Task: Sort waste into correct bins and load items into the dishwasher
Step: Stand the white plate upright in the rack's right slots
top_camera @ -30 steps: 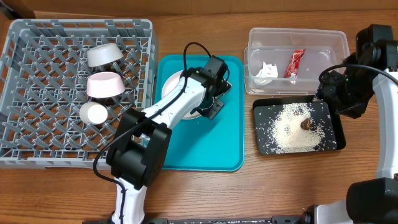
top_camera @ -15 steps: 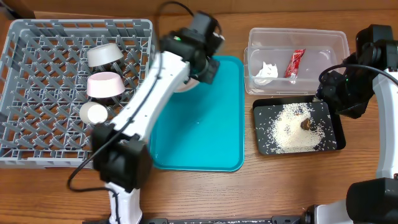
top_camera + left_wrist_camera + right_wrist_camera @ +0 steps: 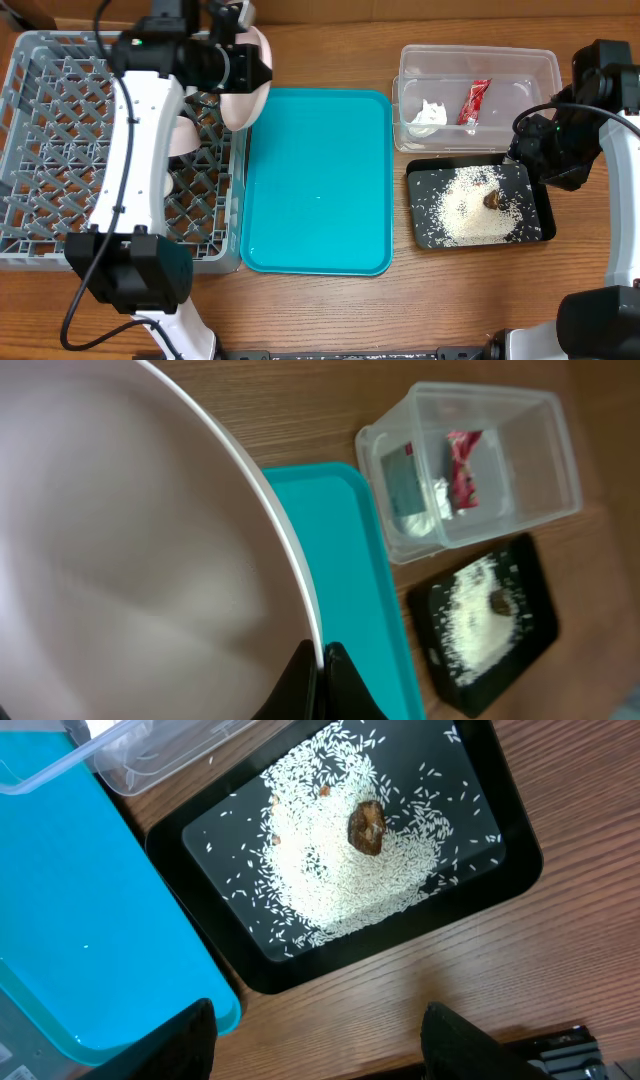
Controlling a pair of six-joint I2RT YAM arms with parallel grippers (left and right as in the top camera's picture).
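Looking at the round white plate (image 3: pixel 247 85) first: pinched by the rim in the left gripper (image 3: pixel 238 66), fingers clamped tight on it, tipped up on edge right over the right wall of the grey dish rack (image 3: pixel 60 110), near the far corner. Can't tell whether it's touching that wall or just hanging above it. From the left wrist view, mostly just plate filling the shot, with the dark fingertips (image 3: pixel 350 700) squeezed on the rim at the bottom. Got a pinkish bowl (image 3: pixel 186 138) peeking out from behind the left arm, inside the rack. Moving right, got the flat teal tray (image 3: pixel 320 200) sitting just beside the rack on the wooden table (image 3: pixel 320 310). Further right, a clear tub (image 3: pixel 480 50) holding the small red wrapper (image 3: pixel 474 101) and the crumpled white tissue (image 3: pixel 429 113). Just in front of that, a shallow black tray (image 3: pixel 535 228) with a heap of loose rice (image 3: pixel 465 212) and a small brown lump (image 3: pixel 492 199) sitting on the heap. Over at the black tray's right end, spotted the right gripper (image 3: pixel 540 150) hanging there, fingers spread apart, gripping nothing, well apart from the plate.
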